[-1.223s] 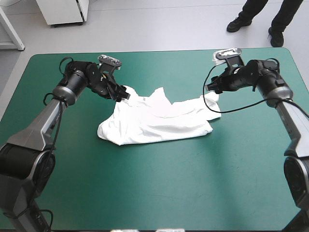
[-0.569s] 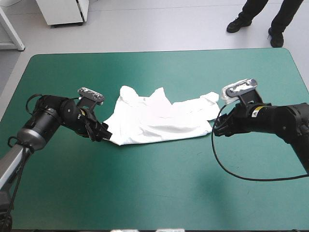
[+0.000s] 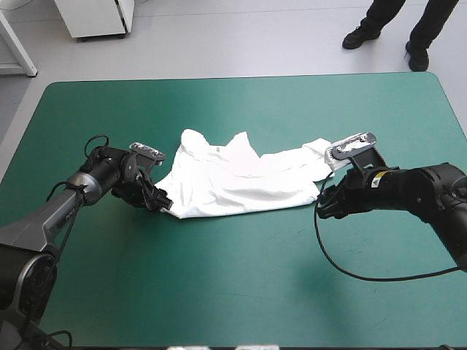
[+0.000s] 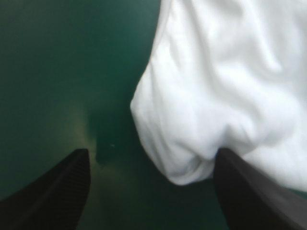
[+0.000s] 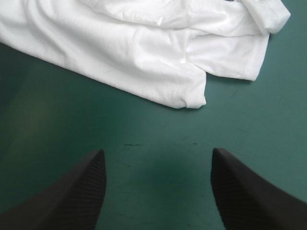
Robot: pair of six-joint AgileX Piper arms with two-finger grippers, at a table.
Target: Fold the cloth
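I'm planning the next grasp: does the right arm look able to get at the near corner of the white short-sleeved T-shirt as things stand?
Probably yes. The right gripper is open, and only bare teal-green table cover lies between it and the near corner of the T-shirt just ahead.

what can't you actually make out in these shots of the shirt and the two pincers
High view: fingertips of the right pincer, hidden under its own wrist.
High view: whether the left pincer touches the T-shirt; too small, dark on shadow.
Left wrist view: the T-shirt's outline, cut off by the picture's edge.
Right wrist view: most of the T-shirt, cut off; its near edge and right end show.
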